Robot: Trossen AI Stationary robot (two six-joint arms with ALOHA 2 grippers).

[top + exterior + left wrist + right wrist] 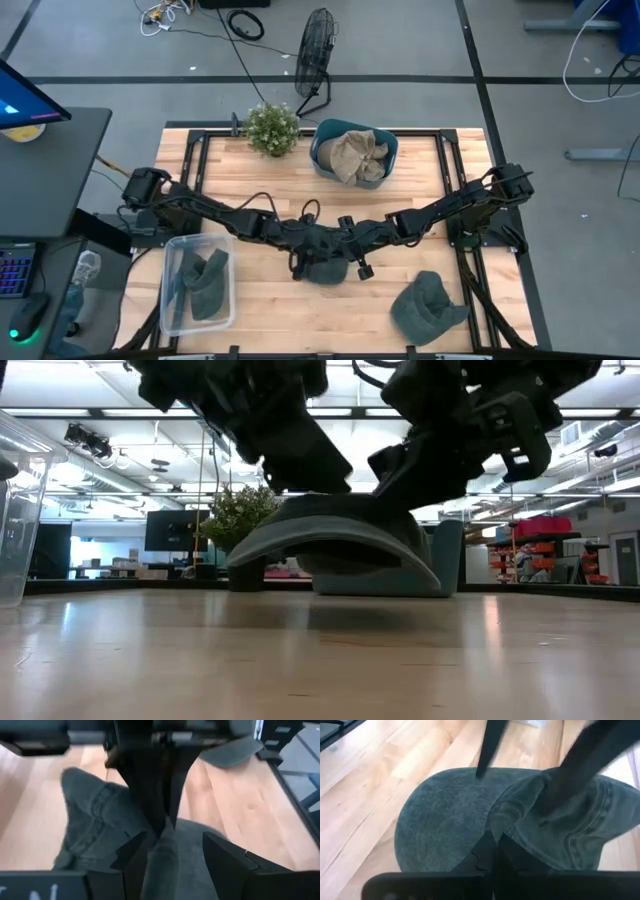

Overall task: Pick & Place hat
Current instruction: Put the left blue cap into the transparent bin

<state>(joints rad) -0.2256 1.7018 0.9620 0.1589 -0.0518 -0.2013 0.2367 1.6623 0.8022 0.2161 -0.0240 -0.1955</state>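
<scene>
A dark grey-green cap [325, 270] is at the table's middle, its curved brim [335, 545] arched with both ends above the wood. Both arms meet over it. My right gripper [494, 855] is shut on the cap where the crown meets the brim. My left gripper [172, 865] is open, its fingers standing on either side of the cap's cloth. A second grey-green hat [430, 305] lies crumpled near the table's near right corner. My right gripper pinches a ridge of cloth [495, 827] where the crown meets the brim, between its two shut fingers, coming slanting from above. The cap is held just off the table. My left gripper is open; one finger [487, 750] stands at the brim and the other [570, 775] in the crown's folds. Whether they touch the cloth I cannot tell.
A clear plastic bin [170, 300] with dark hats stands near the left edge. A blue bin [320, 160] holding tan cloth and a small potted plant [271, 128] stand at the far edge. Bare wood lies between the cap and the second hat.
</scene>
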